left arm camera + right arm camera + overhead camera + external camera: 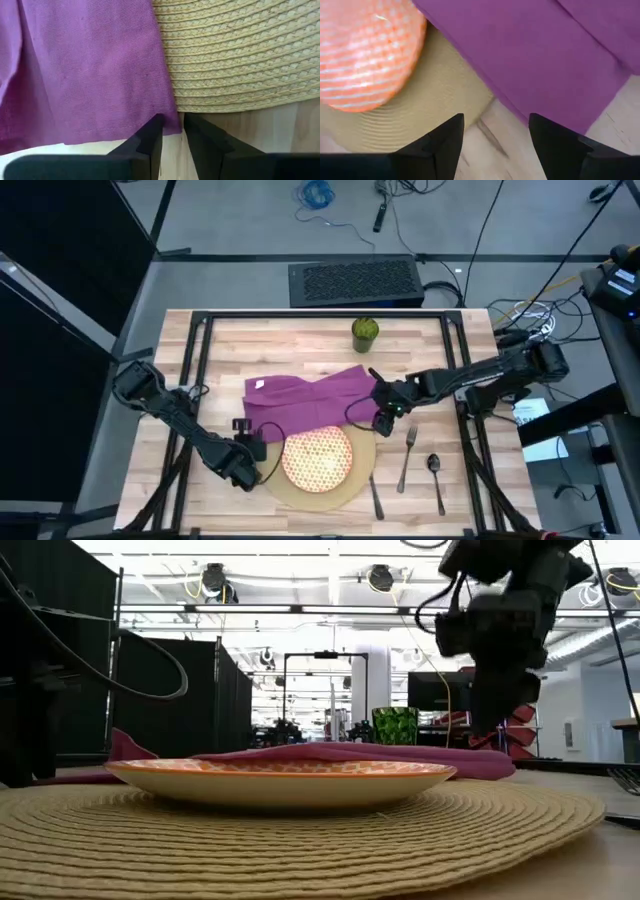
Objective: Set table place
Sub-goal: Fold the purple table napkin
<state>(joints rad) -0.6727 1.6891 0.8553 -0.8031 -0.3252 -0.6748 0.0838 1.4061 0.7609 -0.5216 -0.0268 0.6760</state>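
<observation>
Hovering spread over the napkin (310, 397), which runs nine to three at twelve o'clock of the mat (362, 475): the right gripper (383, 420). Left gripper (244, 450) sits open at the napkin's near corner.

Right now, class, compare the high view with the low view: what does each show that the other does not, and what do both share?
Only the high view shows the spoon, knife, the left gripper at the napkin's corner, and a keyboard on the floor. Only the low view shows the room's ceiling lights. Both show the woven mat, the red-and-cream plate, the purple napkin, the green cup, the fork and the right gripper.
</observation>
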